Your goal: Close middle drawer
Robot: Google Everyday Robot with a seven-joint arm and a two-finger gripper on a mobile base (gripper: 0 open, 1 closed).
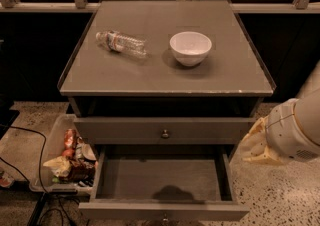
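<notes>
Pulled well out at lower centre: middle drawer (162, 209), front edge partly cut off by the frame's bottom. Open floor to its right. At right edge, just beside the drawer's right side: gripper (257, 145), openness impossible to tell. Lower left: bin (47, 142) of wrappers. On desk (165, 77): bottle (121, 43), bowl (190, 47)

Gripper (257, 145), just right of the middle drawer (125, 210), is partly hidden behind its own wrist; the arm runs off the right edge. Drawer's front and 1 knob (164, 217) are clipped by the bottom edge. Contents of the bin (42, 172) left of the drawer include wrappers.
</notes>
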